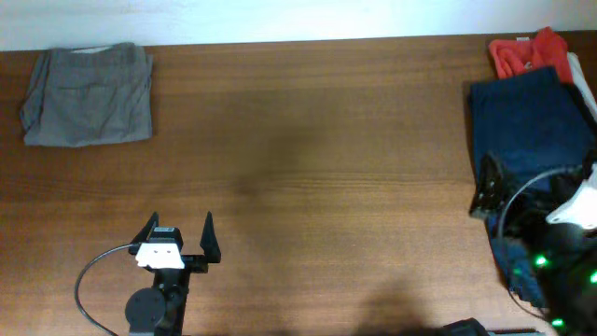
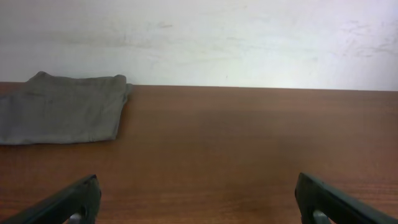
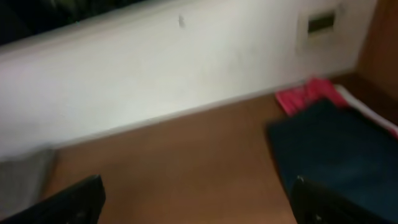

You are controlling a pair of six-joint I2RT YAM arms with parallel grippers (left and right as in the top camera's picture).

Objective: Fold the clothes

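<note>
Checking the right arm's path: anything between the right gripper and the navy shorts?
Nothing visible. The right gripper, jaws open, is at the left edge of the navy shorts, with only table beside it. The red garment lies beyond the shorts.

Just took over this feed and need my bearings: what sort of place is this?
Likely a robot test bench for folding laundry: a wooden table against a plain white wall, folded grey shorts at one corner, navy shorts and a red garment piled at another.
</note>
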